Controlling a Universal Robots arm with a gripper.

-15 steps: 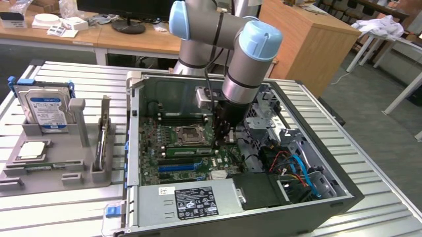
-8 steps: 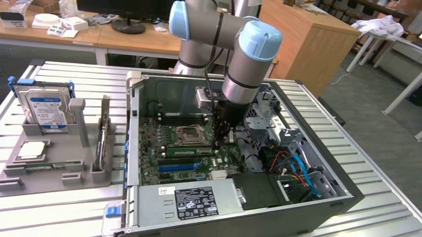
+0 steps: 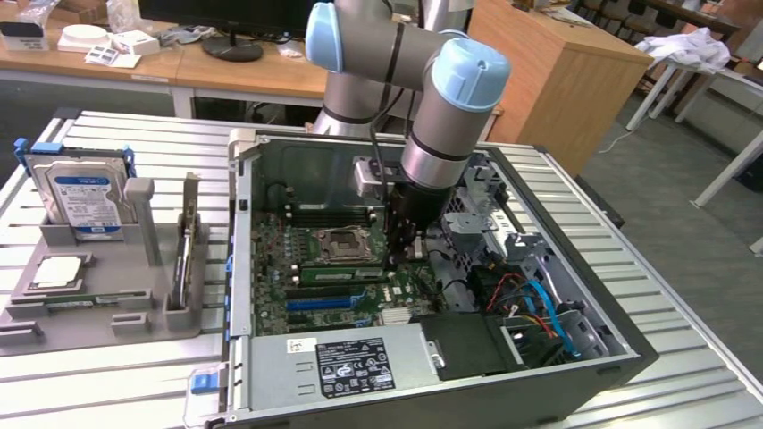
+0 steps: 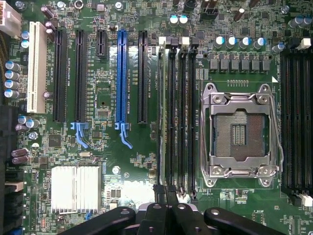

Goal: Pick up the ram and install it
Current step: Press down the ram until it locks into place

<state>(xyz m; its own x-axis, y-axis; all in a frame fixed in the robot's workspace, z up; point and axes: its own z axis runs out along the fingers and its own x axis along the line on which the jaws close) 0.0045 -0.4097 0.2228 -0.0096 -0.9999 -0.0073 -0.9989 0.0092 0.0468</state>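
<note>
From my seat the exterior view is evenly lit by soft room light from above; the ribbed table (image 3: 667,304) gleams pale, and the open computer case (image 3: 573,375) holds a dark pocket of shadow near its cables; the arm's blue joint cap (image 3: 467,70) carries a mild sheen, and the background desks go a touch soft. On the wrist view I'm getting bright, flat light straight onto the motherboard (image 4: 146,156); the heatsink (image 4: 76,188) blows out nearly white, the socket frame (image 4: 239,129) glints, and the gripper (image 4: 165,205) sits dark and slightly blurred up close.

The fingers' tips show inside the case (image 3: 573,357).
</note>
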